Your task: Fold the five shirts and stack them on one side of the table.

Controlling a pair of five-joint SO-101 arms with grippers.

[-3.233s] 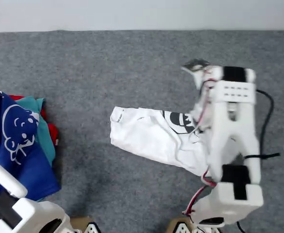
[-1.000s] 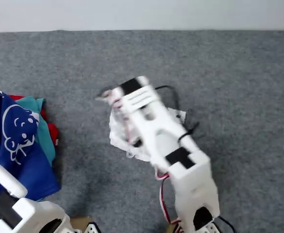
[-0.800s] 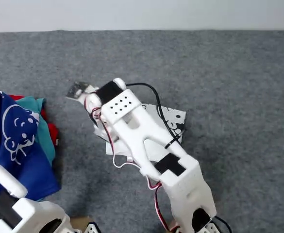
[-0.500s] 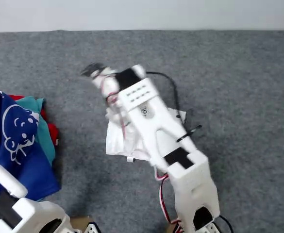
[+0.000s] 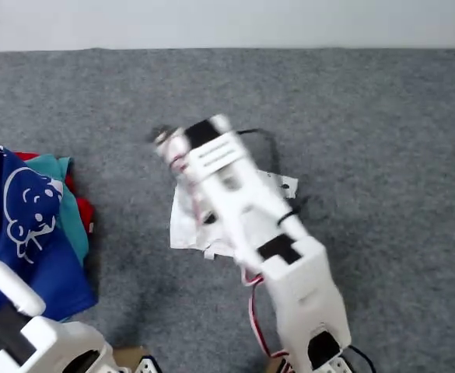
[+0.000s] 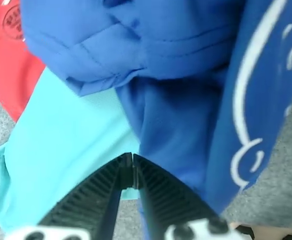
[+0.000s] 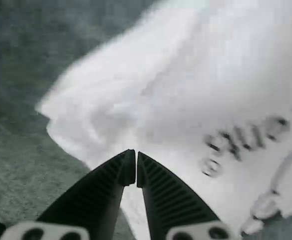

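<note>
A white shirt (image 5: 183, 224) lies folded small in the middle of the grey table, largely under my right arm (image 5: 243, 202). In the high view my right gripper (image 5: 162, 137) hangs over the left part of the shirt. The right wrist view has the right gripper (image 7: 136, 170) shut and empty over the white shirt (image 7: 195, 90). At the left edge lies a pile with a blue shirt (image 5: 25, 225) on top, over a teal shirt (image 5: 73, 221) and a red shirt (image 5: 84, 210). My left gripper (image 6: 133, 172) is shut above the blue shirt (image 6: 185, 75) and teal shirt (image 6: 61, 150).
The left arm's base (image 5: 25, 338) sits at the front left corner, beside the pile. Bare grey carpet-like table (image 5: 383, 155) stretches to the right and along the back. A pale wall borders the table's far edge.
The white shirt, spread out earlier, is now folded over to the left. My right gripper swung left across it and is now a little lower. The left arm is still.
</note>
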